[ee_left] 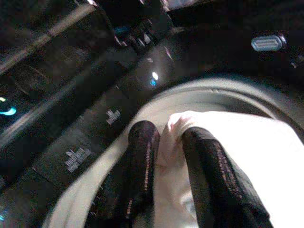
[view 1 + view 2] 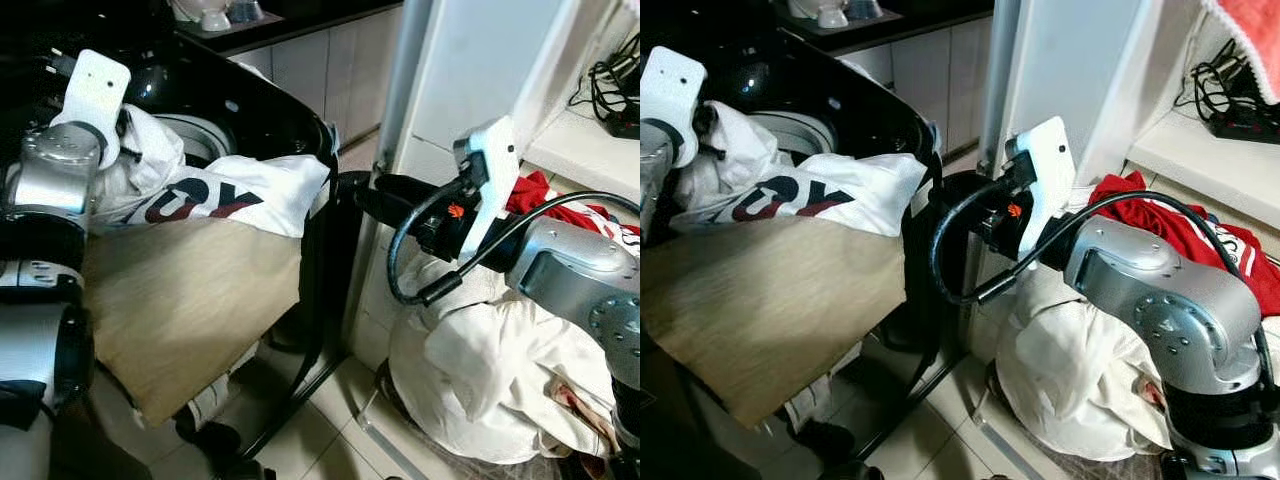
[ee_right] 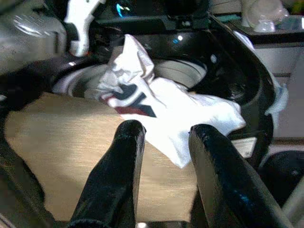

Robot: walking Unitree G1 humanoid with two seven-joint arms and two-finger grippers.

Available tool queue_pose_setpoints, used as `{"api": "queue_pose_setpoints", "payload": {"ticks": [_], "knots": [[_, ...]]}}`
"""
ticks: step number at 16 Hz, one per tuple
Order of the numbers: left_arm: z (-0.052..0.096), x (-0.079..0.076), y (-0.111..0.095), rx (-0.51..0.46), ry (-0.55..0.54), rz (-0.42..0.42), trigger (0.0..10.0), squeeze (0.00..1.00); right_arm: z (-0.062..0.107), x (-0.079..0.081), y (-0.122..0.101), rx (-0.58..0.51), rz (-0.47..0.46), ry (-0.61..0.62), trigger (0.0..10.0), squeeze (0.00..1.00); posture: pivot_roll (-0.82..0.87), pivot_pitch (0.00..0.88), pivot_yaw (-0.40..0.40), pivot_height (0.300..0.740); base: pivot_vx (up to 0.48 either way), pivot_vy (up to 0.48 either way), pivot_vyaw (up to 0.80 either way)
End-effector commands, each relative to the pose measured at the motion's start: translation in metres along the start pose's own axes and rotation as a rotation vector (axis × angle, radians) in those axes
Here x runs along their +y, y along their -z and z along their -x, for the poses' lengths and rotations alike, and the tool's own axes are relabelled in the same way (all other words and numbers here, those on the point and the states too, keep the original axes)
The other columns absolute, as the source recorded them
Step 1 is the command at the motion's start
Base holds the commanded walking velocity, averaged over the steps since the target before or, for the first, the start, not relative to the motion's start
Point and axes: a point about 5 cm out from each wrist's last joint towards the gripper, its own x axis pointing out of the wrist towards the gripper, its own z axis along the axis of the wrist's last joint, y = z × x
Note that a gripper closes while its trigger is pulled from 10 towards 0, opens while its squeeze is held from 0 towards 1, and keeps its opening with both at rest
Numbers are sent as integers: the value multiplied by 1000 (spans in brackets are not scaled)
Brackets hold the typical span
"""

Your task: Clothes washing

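A black top-loading washing machine (image 2: 265,110) stands at the left of the scene with its round drum opening (image 3: 180,71) uncovered. A white garment with dark red and navy lettering (image 2: 215,195) is draped over the near rim of the opening and spills onto a tan cloth (image 2: 190,300) that hangs down the machine's front. The left gripper (image 1: 164,142) is at the far left edge of the drum, its two black fingers (image 1: 142,156) closed narrowly on a bunched fold of the white garment, the fabric pinched between them. The right gripper (image 3: 161,156) hovers to the right of the machine, just off its near right corner, pointing toward the draped clothing; its fingers (image 3: 216,171) stand a moderate gap apart and hold nothing. Low on the right, beside a white cabinet (image 2: 480,70), lies a heap of laundry: a large cream bundle (image 2: 480,370) with a red garment (image 2: 1180,225) on its far side. A tangle of black cables (image 2: 610,90), somewhat hard to make out, rests on a shelf at far right.
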Motion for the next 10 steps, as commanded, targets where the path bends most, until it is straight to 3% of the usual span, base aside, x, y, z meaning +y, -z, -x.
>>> {"api": "queue_pose_setpoints", "payload": {"ticks": [1, 4, 5, 6, 7, 8, 9, 10], "knots": [[2, 6, -12, -30, 3, 1, 10000, 1000, 0, -3, 2, 20, 13, 25, 10000, 0, -101, 0, 9, 740, 0, 0, 0], [4, 6, -8, 0, 52, -112, 10000, 1000, -2, -5, 4, 26, 31, 45, 10000, 0, -100, 0, 9, 740, 0, 0, 0], [4, 5, -3, 33, 84, -205, 10000, 1000, -3, -7, 5, 30, 37, 72, 10000, 0, -101, 0, 10, 740, 0, 0, 0], [7, 6, -10, -28, 70, -293, 10000, 282, -3, -11, 5, 21, 33, 108, 10000, 0, -101, 0, 10, 740, 0, 0, 0], [8, 2, -22, -120, 89, -245, 10000, 0, -2, -12, 5, 16, 30, 110, 10000, 0, -100, 0, 9, 740, 0, 0, 0], [10, -8, -37, -219, 166, -51, 10000, 0, -2, -12, 4, 13, 28, 109, 10000, 0, -100, 0, 9, 740, 0, 0, 0], [15, -20, -50, -317, 282, 25, 10000, 0, -2, -12, 4, 10, 26, 106, 10000, 0, -98, 0, 8, 740, 0, 0, 0], [39, -59, -64, -468, 669, 26, 10000, 0, -1, -12, 5, 16, 24, 90, 10000, 0, -94, 0, 8, 740, 0, 0, 0]]}}
